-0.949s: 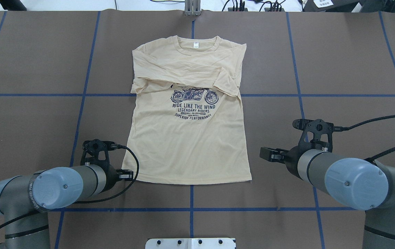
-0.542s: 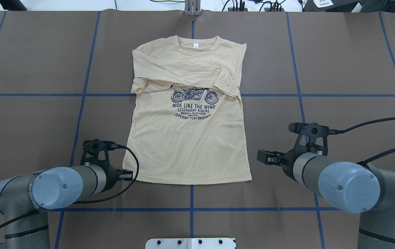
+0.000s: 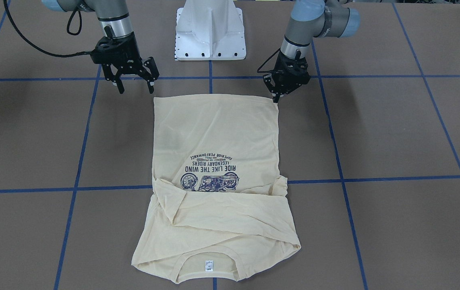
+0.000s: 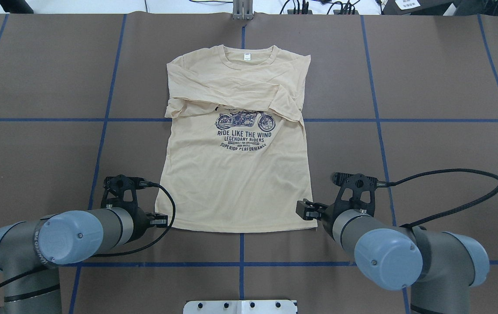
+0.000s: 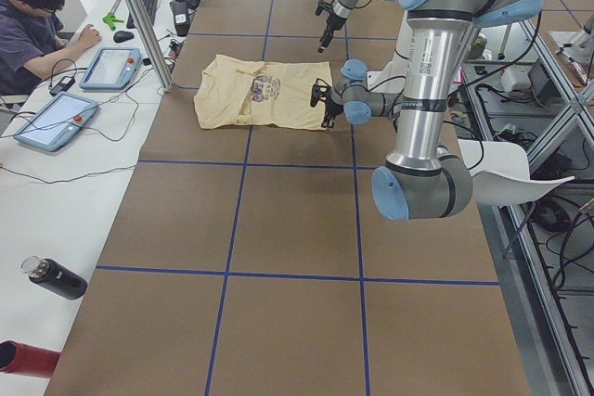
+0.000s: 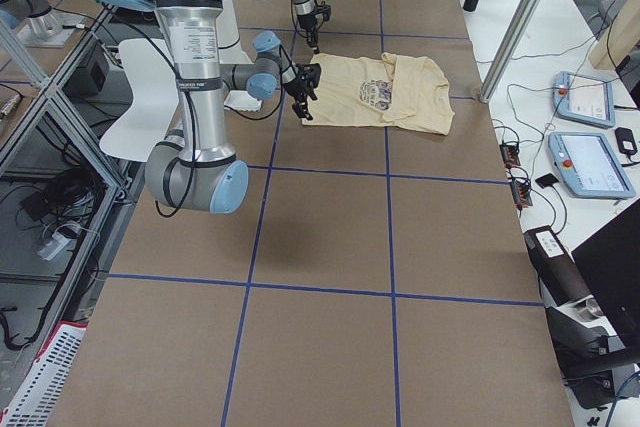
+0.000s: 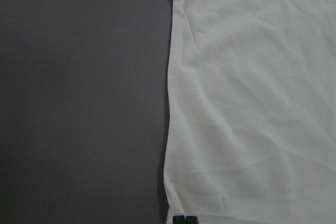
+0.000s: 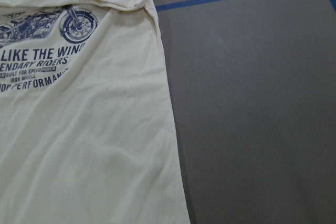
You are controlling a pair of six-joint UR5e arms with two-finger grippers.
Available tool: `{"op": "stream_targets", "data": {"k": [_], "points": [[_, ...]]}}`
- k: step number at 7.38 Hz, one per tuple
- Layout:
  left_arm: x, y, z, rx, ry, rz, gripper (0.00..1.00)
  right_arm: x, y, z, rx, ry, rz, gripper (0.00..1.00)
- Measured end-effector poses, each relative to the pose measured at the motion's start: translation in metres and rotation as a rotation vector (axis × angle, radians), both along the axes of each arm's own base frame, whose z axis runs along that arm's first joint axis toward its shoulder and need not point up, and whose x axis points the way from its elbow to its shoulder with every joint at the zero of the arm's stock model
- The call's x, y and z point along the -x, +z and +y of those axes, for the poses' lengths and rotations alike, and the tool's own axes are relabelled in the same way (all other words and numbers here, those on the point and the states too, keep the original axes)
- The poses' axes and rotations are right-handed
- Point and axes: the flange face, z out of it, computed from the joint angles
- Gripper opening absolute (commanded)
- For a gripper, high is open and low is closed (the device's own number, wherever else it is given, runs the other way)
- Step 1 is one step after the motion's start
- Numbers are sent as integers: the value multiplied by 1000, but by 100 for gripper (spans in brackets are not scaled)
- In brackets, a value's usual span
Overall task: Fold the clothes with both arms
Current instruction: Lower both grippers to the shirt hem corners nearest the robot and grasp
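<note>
The cream-yellow T-shirt (image 4: pixel 236 183) lies flat on the brown table, print side up, neck label at the far end. Both sleeves are folded across the chest above the motorcycle print (image 3: pixel 210 181). My left gripper (image 4: pixel 160 221) sits low at the shirt's near left hem corner (image 3: pixel 275 96), and its jaws look shut on that corner. Two fingertips show at the hem edge in the left wrist view. My right gripper (image 3: pixel 135 88) is open and empty, and hovers just beside the near right hem corner (image 4: pixel 305 211). The right wrist view shows the shirt's side edge (image 8: pixel 168 103) and no fingers.
The white pedestal base (image 3: pixel 210 36) stands at the near table edge between the arms. Blue tape lines (image 4: pixel 240 264) grid the brown table. Beside the table's far edge sit an operator (image 5: pixel 37 16) and tablets (image 5: pixel 56 118). Black cables loop beside each wrist.
My right arm has swung left and nearer to the robot, and its open gripper has come from well right of the shirt to the near right hem corner. The left arm and the shirt have not moved.
</note>
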Motion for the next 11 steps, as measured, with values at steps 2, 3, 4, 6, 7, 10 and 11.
{"op": "stream_targets", "data": {"k": [2, 3, 4, 6, 7, 10, 11], "points": [[0, -2, 0, 0, 1, 4, 0, 29, 2, 9, 8, 18, -7, 43], [-1, -3, 0, 0, 2, 6, 0, 37, 4, 10, 8, 22, -3, 42], [-1, -4, 0, -1, 2, 8, 0, 40, 7, 10, 7, 22, 7, 41], [-1, -4, 0, 0, 2, 7, 0, 45, 17, 10, 6, 23, 34, 41], [-1, -3, 0, 1, 2, 6, 0, 46, 20, 10, 4, 25, 42, 42], [-1, -2, 0, 1, 1, 5, 0, 47, 27, 15, -7, 31, 60, 41], [-1, -2, 0, 1, 0, 5, 0, 50, 29, 17, -12, 31, 65, 34]]}}
